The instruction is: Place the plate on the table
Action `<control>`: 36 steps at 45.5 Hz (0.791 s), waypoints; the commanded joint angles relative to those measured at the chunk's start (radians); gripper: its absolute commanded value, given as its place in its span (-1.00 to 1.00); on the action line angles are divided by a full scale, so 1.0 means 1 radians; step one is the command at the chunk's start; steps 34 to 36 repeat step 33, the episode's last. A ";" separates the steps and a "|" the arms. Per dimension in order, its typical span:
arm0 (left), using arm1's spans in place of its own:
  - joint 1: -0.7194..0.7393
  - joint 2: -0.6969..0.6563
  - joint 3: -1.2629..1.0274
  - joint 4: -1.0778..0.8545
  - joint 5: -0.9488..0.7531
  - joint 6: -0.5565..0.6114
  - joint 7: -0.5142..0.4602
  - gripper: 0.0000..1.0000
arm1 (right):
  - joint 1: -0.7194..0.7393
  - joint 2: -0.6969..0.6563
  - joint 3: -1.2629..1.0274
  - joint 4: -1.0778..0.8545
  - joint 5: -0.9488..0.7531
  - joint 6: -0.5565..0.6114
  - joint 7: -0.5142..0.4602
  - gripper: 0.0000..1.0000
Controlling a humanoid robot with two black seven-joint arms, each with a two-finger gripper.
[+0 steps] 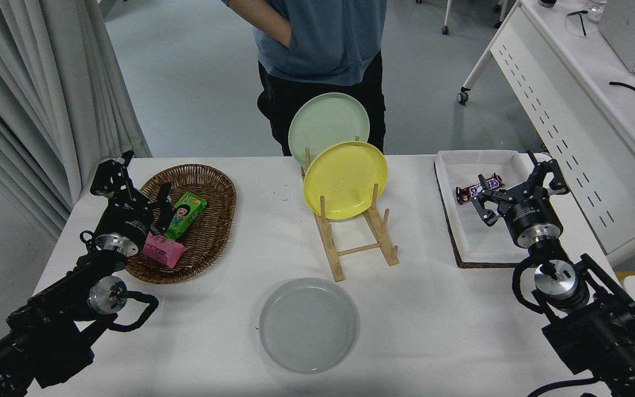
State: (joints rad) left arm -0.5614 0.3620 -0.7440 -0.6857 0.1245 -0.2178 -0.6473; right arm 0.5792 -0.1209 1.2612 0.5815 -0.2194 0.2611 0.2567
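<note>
- Plate (308,324): flat on the white surface (450,325), near edge, just in front of the wooden rack (357,237); nothing gripping it, nothing on it.
- Judged from that: placing looks done, nothing left but to keep clear.
- Right claw (518,190): well apart from plate, off to the right and farther back, above the white tray (477,242); plate lies down-left of it. Fingers spread, holding nothing.
- Left claw (130,187): parked at left by the basket's left rim; fingers apart, empty. About as far from plate as the right one; hard to call which is nearer.
- Round, so no long axis to line up with.
- Rack: yellow plate (345,179) upright in front, pale green plate (328,125) upright behind; front slots bare.
- Basket (207,182): green packet (186,214) and pink packet (164,251) inside.
- Tray: one chocolate bar (478,188) at the far left part, close to right claw's fingers but not visibly touched.
- Person (323,49) standing at the far side, behind the rack.
</note>
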 commanded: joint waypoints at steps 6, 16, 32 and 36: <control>0.000 0.000 0.000 0.000 0.001 0.000 0.000 1.00 | 0.004 0.009 -0.020 -0.002 0.000 0.000 0.001 0.99; 0.000 0.000 0.000 0.000 0.001 0.000 0.000 1.00 | 0.004 0.015 -0.052 -0.002 0.000 0.003 0.001 0.99; 0.000 0.000 0.000 0.000 0.000 0.000 0.000 1.00 | 0.017 0.015 -0.086 -0.002 0.000 0.001 0.001 0.99; 0.000 0.000 0.000 0.000 0.001 0.000 0.000 1.00 | 0.021 0.015 -0.086 -0.002 -0.001 0.001 0.001 0.99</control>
